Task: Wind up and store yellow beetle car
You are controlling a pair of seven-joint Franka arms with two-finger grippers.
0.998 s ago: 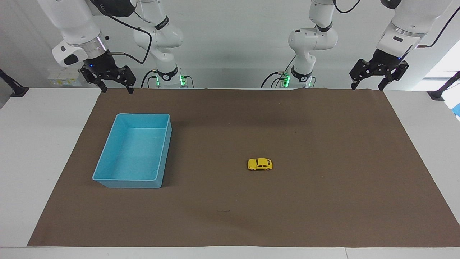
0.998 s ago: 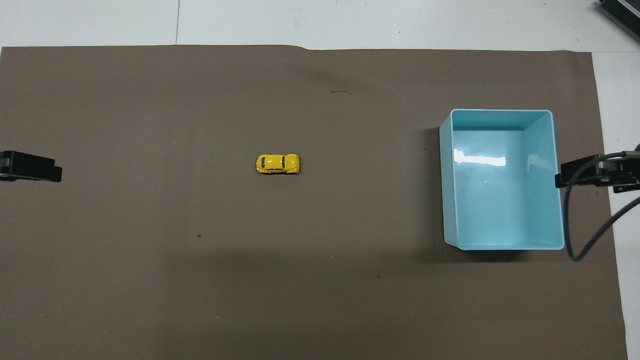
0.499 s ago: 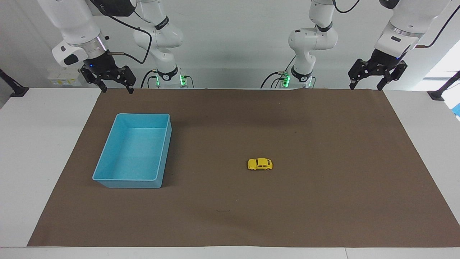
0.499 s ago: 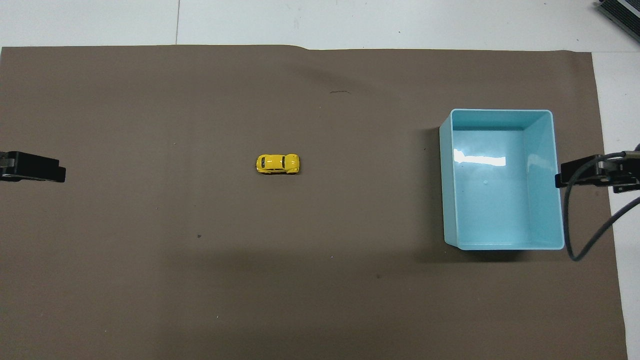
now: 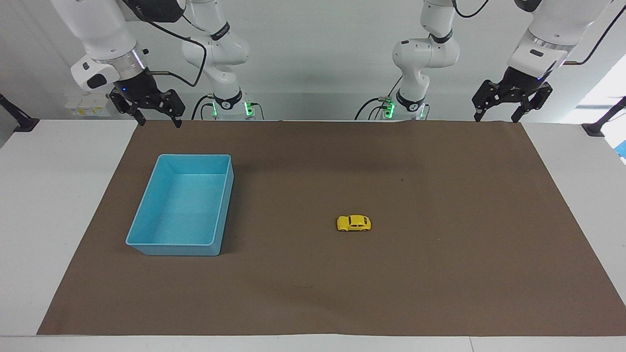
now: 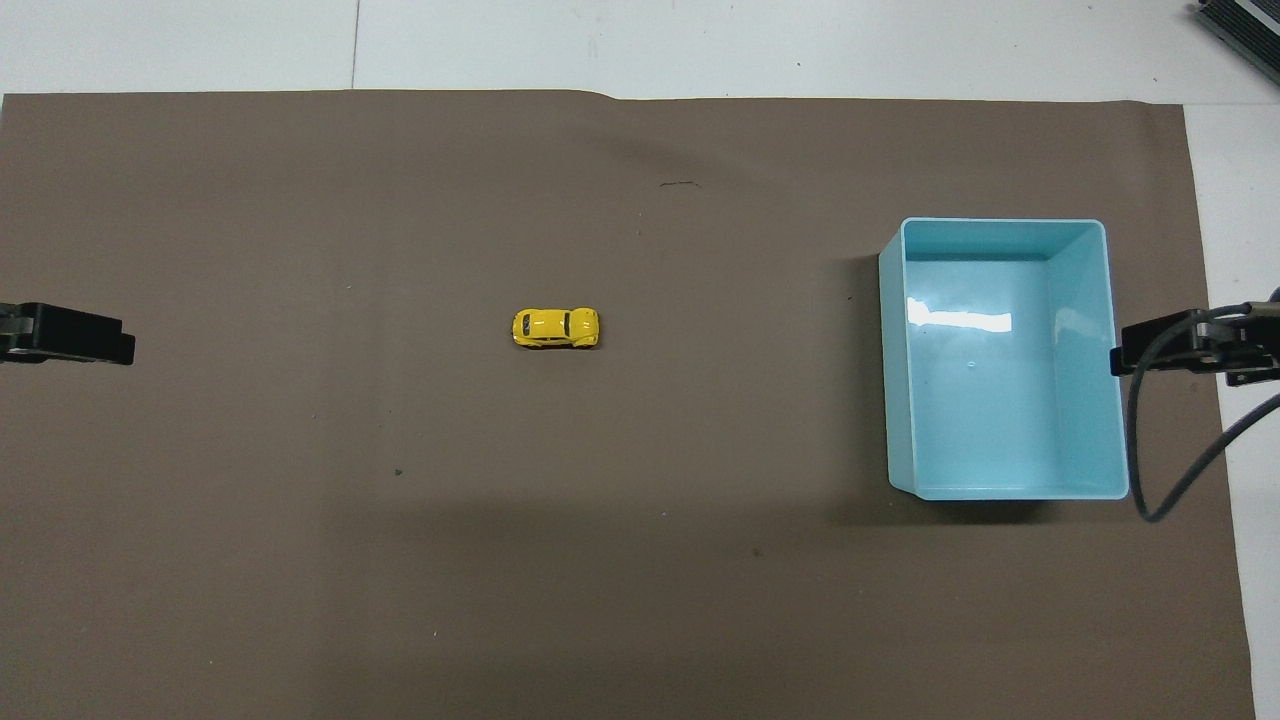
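Brown paper (image 5: 440, 274) covers most of the white table (image 5: 49, 220), and on it the car (image 5: 353, 223) sits on its wheels near the middle, somewhat toward the left arm's end. Its long axis runs along the table's length, from one arm's end to the other. Nothing touches the car; in the overhead view it (image 6: 556, 328) has bare paper all around.

The bin (image 5: 182, 205), light blue and rectangular, stands open-topped on the paper toward the right arm's end, well apart from the car. Its inside holds nothing.

The left gripper (image 5: 496, 116) hangs in the air over the paper at the left arm's end, about midway between front and back, well apart from the car. Its two fingers point down and are spread, with a clear gap between them and nothing in it. In the overhead view only a dark part of it (image 6: 70, 334) shows at the frame's edge.

The right gripper (image 5: 159, 121) hangs over the paper at the right arm's end, about midway between front and back, by the bin's outer edge. Its fingers are likewise spread and hold nothing. A black cable (image 6: 1170, 470) loops beside it in the overhead view.
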